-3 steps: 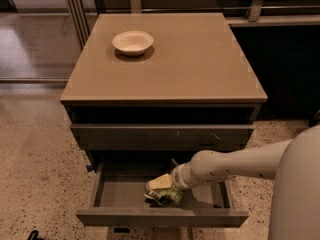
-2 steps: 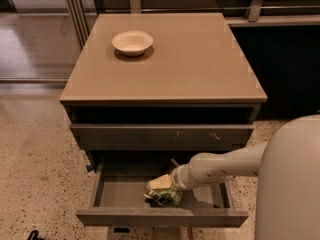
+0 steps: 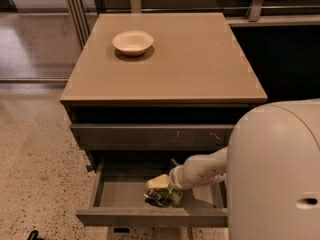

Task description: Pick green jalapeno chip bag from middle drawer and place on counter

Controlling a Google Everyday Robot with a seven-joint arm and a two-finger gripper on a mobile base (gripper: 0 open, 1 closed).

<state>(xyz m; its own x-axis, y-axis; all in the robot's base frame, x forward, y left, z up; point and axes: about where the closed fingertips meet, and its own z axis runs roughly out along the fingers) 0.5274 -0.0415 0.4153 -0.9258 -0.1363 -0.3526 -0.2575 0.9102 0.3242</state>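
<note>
Your gripper (image 3: 170, 183) is still sitting at the crinkled green-and-white foil bag (image 3: 162, 194) in the grey-brown drawer (image 3: 150, 217); you cannot tell its grip. The scuffed drawer front (image 3: 150, 136) is overhanging it.

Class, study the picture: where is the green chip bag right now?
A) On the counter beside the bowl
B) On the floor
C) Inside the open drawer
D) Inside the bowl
C: the green jalapeno chip bag lies in the tray of the open middle drawer with the pincer right at it, while the cream bowl sits up on the counter.
</note>
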